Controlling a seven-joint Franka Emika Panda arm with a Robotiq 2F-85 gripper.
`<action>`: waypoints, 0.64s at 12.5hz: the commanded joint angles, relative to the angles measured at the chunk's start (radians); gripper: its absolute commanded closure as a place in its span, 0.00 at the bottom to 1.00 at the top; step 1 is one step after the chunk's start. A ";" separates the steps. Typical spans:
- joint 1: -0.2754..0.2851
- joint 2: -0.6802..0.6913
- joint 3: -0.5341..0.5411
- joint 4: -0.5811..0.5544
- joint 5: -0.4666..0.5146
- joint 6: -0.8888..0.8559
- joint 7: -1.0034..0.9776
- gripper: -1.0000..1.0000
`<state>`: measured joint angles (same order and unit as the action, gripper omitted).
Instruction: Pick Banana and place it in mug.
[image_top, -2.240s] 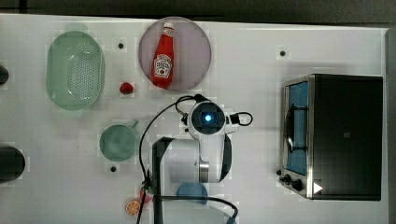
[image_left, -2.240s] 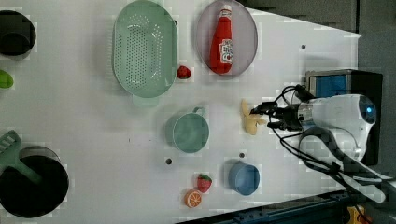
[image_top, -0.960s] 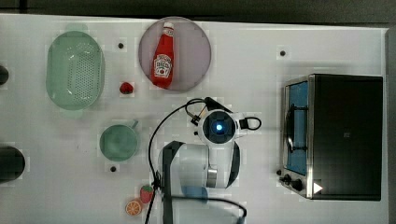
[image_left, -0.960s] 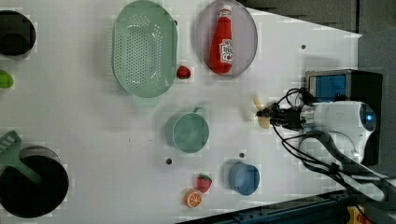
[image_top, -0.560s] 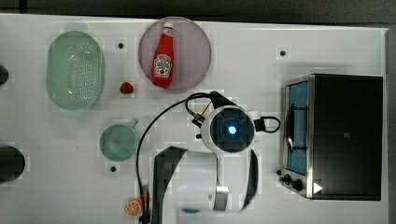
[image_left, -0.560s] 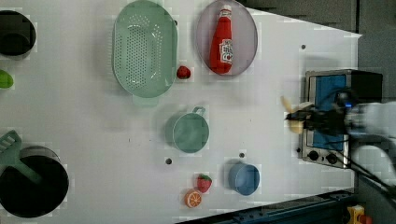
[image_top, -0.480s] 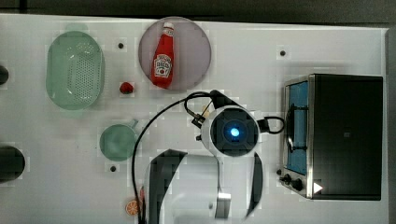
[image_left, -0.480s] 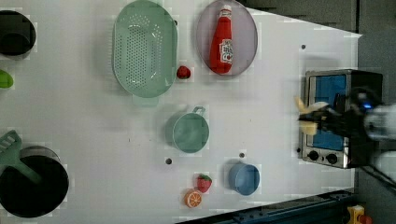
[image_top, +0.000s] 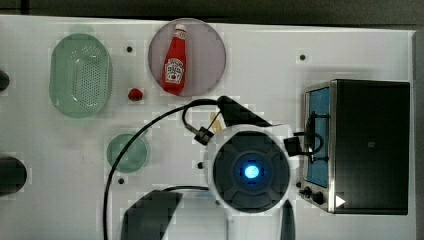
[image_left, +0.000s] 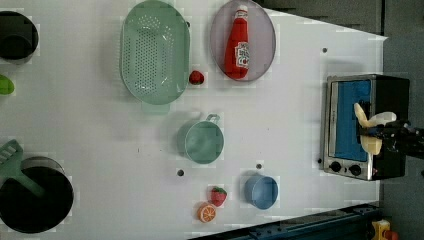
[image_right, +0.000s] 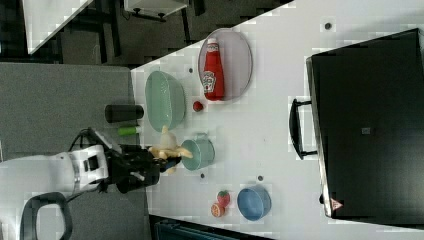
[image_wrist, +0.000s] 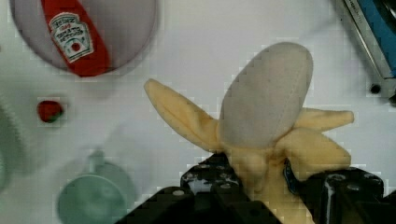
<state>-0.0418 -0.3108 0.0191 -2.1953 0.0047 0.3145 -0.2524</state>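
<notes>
The banana (image_wrist: 266, 116) is a soft plush one, pale flesh with yellow peel flaps. My gripper (image_wrist: 254, 179) is shut on its lower end and holds it off the table. In the left view the banana (image_left: 370, 131) and gripper (image_left: 382, 134) appear in front of the toaster oven. In the right view the banana (image_right: 167, 147) appears just left of the mug (image_right: 199, 152). The pale green mug (image_top: 128, 152) stands upright on the white table, also seen as the mug (image_left: 202, 141) and the mug (image_wrist: 93, 200). In the top view my wrist covers most of the banana (image_top: 216, 122).
A green colander (image_top: 80, 75) and a plate with a ketchup bottle (image_top: 174, 60) sit at the back. A toaster oven (image_top: 365, 145) stands at the top view's right. A blue cup (image_left: 261, 191), strawberry (image_left: 218, 196) and orange slice (image_left: 206, 212) lie near the front edge.
My arm has risen with the banana in the gripper. In the left view the rise makes it look shifted right, from beside the mug to in front of the toaster oven.
</notes>
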 joint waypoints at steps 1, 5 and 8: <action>0.043 0.040 0.098 0.004 0.013 -0.031 0.155 0.63; 0.066 0.074 0.260 0.002 0.055 -0.021 0.423 0.63; 0.068 0.144 0.359 0.002 0.125 0.044 0.513 0.63</action>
<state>0.0122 -0.1497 0.3584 -2.2090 0.0921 0.3616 0.1495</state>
